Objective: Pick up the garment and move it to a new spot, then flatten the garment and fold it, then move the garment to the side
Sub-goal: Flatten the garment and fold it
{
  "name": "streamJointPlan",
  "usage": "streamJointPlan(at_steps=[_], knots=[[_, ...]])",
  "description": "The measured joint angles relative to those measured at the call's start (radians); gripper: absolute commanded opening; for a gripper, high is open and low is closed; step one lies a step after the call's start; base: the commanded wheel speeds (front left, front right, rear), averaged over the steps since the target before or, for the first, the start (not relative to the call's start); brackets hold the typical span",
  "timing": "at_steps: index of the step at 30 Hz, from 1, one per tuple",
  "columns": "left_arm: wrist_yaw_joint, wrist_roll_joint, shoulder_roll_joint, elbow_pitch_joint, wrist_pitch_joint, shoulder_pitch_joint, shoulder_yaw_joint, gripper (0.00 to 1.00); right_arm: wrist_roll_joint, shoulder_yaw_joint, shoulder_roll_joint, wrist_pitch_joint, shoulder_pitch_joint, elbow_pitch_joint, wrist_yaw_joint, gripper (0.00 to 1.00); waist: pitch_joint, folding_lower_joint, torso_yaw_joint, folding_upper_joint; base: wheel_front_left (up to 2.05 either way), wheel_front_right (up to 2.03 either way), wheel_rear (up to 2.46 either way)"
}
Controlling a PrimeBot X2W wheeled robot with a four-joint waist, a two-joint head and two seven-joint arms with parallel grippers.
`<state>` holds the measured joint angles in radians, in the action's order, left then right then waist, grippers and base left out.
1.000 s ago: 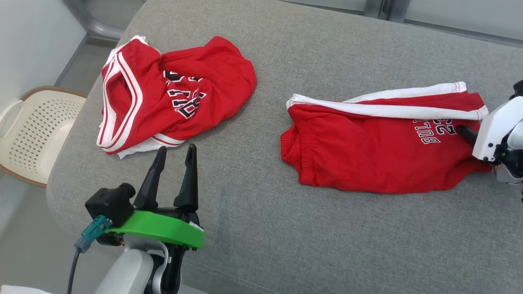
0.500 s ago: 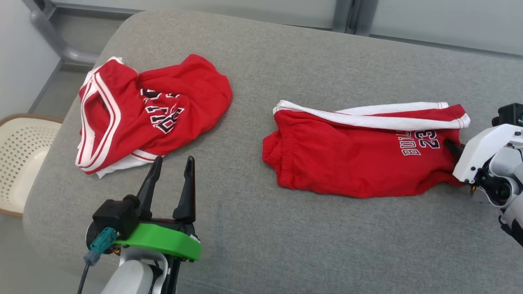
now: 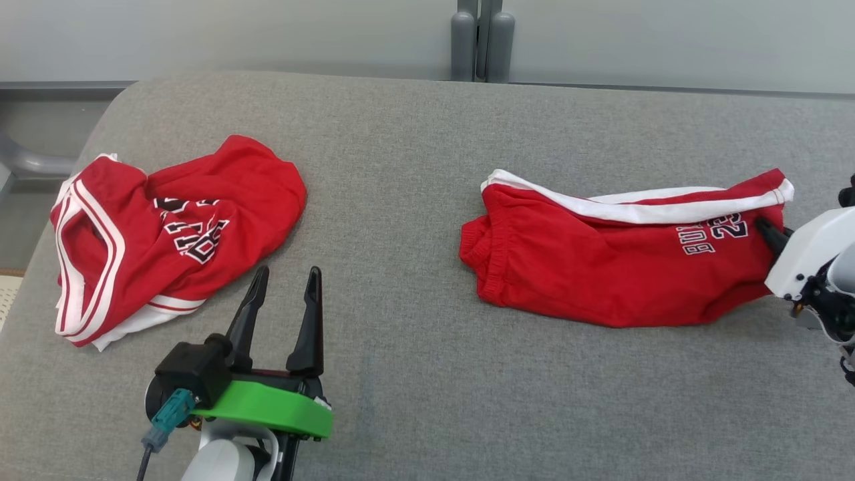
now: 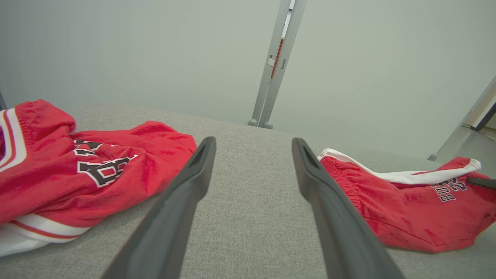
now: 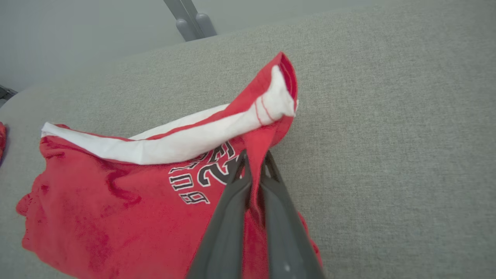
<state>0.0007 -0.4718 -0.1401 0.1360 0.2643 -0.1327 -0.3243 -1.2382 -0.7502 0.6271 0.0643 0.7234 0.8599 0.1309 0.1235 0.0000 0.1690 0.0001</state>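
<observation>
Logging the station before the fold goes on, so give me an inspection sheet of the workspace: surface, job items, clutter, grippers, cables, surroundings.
Surface: grey fabric pad, bare between the two garments.
Job's things: red shorts with a white side stripe, lying loosely flat on the robot's right, folded in half lengthwise.
Clutter: red jersey, crumpled on the left side of the pad, apart from both grippers.
Grippers: left gripper open, holding nothing, near the jersey's edge; right gripper shut on the shorts' hem corner.
Cables: dark cable with a teal plug at the left wrist, off the garments.
Surroundings: pale wall and grey post behind the pad.
</observation>
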Motion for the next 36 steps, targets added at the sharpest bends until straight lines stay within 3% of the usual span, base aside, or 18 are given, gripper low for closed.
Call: streamJointPlan(at_steps=[12, 25, 26, 27, 28, 36], knots=[[-0.036, 0.052, 0.044, 0.029, 0.000, 0.009, 0.031, 1.00, 0.049, -0.105, -0.156, 0.014, 0.103, -0.083, 0.000, 0.00, -0.022, 0.0000, 0.052, 0.0000, 0.00, 0.00, 0.00], [-0.070, 0.080, 0.074, 0.072, 0.000, 0.009, 0.046, 1.00, 0.082, -0.174, -0.332, 0.011, 0.149, 0.078, 0.000, 0.00, 0.004, 0.0000, 0.166, 0.0000, 0.00, 0.00, 0.00], [-0.071, 0.081, 0.076, 0.074, 0.000, 0.009, 0.050, 1.00, 0.083, -0.179, -0.342, 0.010, 0.149, 0.086, 0.000, 0.22, 0.007, 0.0000, 0.167, 0.0000, 0.00, 0.00, 0.00], [-0.071, 0.081, 0.078, 0.077, 0.000, 0.008, 0.054, 1.00, 0.089, -0.188, -0.353, 0.009, 0.149, 0.095, 0.000, 0.58, 0.009, 0.0000, 0.166, 0.0000, 0.00, 0.00, 0.00], [-0.072, 0.081, 0.079, 0.080, 0.000, 0.008, 0.060, 1.00, 0.091, -0.196, -0.364, 0.010, 0.145, 0.101, 0.000, 1.00, 0.011, 0.0000, 0.162, 0.0000, 0.00, 0.00, 0.00], [-0.082, 0.095, 0.082, 0.093, 0.000, 0.009, 0.089, 1.00, 0.087, -0.228, -0.380, -0.059, 0.121, 0.029, 0.000, 1.00, -0.002, 0.0000, 0.107, 0.0000, 0.00, 0.00, 0.00]])
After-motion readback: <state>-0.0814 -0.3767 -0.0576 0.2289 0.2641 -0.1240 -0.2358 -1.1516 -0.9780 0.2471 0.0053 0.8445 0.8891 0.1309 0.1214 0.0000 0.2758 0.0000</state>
